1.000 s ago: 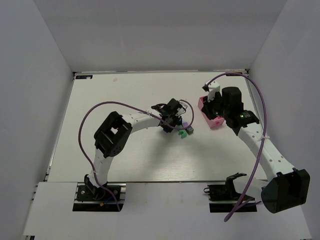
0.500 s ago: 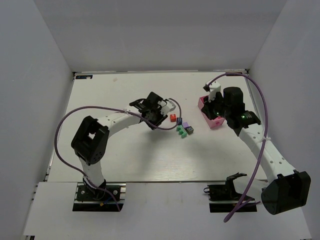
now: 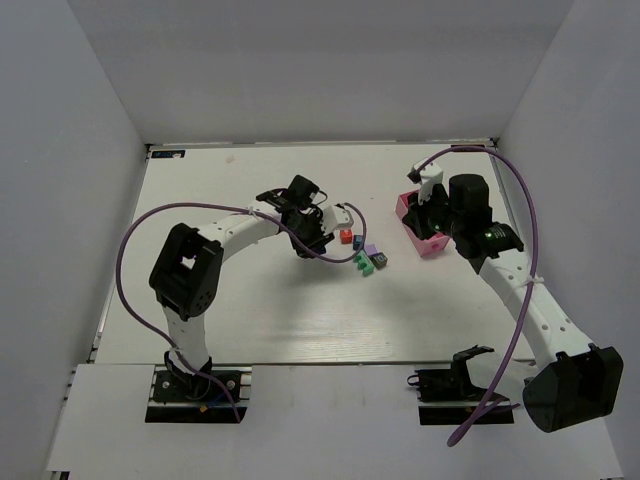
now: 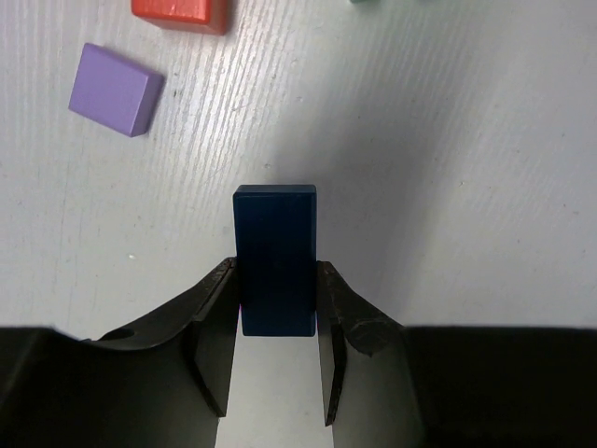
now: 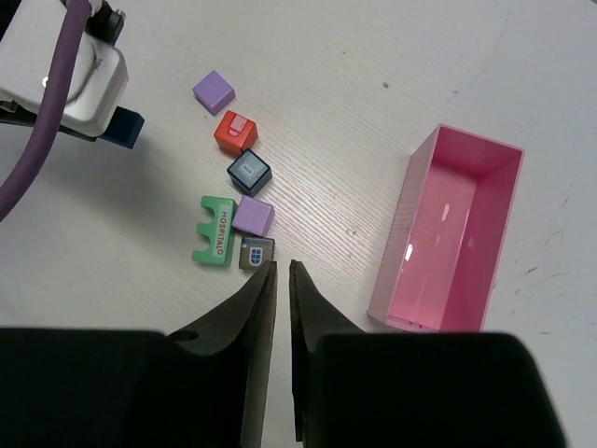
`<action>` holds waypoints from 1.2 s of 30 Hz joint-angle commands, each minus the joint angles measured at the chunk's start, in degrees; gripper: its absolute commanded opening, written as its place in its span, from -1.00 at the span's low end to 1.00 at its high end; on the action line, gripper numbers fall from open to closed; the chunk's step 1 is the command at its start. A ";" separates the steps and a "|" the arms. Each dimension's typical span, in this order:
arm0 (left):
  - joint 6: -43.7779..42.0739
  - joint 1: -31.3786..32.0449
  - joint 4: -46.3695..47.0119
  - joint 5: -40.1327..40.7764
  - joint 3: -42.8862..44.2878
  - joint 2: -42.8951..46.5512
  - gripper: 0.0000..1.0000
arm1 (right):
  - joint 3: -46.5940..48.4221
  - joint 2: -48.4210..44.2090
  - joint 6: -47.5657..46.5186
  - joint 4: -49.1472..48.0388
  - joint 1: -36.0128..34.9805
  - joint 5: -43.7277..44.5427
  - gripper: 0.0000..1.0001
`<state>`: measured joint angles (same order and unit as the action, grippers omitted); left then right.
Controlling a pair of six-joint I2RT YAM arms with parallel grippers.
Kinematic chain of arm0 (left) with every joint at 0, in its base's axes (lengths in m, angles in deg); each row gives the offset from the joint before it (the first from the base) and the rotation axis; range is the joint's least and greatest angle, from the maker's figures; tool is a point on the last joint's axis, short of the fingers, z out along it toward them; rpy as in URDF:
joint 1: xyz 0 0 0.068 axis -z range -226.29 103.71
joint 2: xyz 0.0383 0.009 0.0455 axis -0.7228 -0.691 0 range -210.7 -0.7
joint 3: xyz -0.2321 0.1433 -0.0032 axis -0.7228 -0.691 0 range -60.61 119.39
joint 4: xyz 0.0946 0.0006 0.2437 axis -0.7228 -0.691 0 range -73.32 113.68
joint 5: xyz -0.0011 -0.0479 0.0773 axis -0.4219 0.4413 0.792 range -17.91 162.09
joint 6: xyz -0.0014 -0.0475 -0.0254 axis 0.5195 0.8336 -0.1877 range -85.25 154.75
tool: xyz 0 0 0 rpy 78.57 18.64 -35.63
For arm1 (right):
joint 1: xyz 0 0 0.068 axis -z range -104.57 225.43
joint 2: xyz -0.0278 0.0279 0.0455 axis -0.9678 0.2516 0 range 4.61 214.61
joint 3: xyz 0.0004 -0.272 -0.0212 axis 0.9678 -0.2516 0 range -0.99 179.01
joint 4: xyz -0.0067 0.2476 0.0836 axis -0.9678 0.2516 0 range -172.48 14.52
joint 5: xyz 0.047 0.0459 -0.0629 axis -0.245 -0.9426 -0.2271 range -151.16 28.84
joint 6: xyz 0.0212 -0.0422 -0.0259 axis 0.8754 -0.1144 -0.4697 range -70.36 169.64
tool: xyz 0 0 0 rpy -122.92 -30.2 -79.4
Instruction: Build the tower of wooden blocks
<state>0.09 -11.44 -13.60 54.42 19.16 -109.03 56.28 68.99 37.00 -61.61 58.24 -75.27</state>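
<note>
My left gripper (image 4: 275, 266) is shut on a dark blue oblong block (image 4: 275, 233), held above the table left of the other blocks; it also shows in the top view (image 3: 305, 228). On the table lie a flat purple block (image 5: 214, 91), a red-orange block (image 5: 235, 131), a dark blue cube (image 5: 249, 172), a purple cube (image 5: 253, 217), a green arch block (image 5: 215, 230) and a dark grey block (image 5: 256, 252), all loose in one layer. My right gripper (image 5: 282, 266) hangs shut and empty above the table, between the cluster and the tray.
A pink rectangular tray (image 5: 406, 224) stands empty to the right of the blocks, also seen in the top view (image 3: 408, 212) at the right. White walls enclose the table. A purple cable loops beside each arm.
My left arm has drawn back leftward from above the block cluster with the dark blue block in its grip, uncovering the red-orange block. The right arm has barely moved.
</note>
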 commanded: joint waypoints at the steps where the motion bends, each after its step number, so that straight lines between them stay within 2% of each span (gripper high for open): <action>1: -7.26 -0.40 -0.25 -4.04 -0.58 1.81 -0.68 | -0.41 -1.19 -0.89 -0.91 0.40 -1.10 -0.66; 6: -8.41 -0.40 -0.96 -2.02 1.53 -1.08 -0.68 | -0.41 -1.27 -1.15 -1.00 0.40 -1.36 -0.66; 20: -16.22 -0.40 -3.33 -2.54 6.36 -7.24 -0.68 | -0.41 -1.01 -1.42 -1.00 0.41 -1.36 -0.64; 27: -17.29 -0.40 -4.82 -3.68 9.00 -10.58 -0.68 | -0.59 -0.75 -1.68 -1.09 0.49 -1.10 -0.64; 36: -18.34 -0.40 -4.82 -3.52 9.09 -11.29 -0.49 | -0.32 0.04 -2.12 -1.09 0.49 -0.92 -0.64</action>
<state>-16.87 -11.68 -17.27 51.97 27.53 -120.74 56.26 68.95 35.62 -61.61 58.50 -75.93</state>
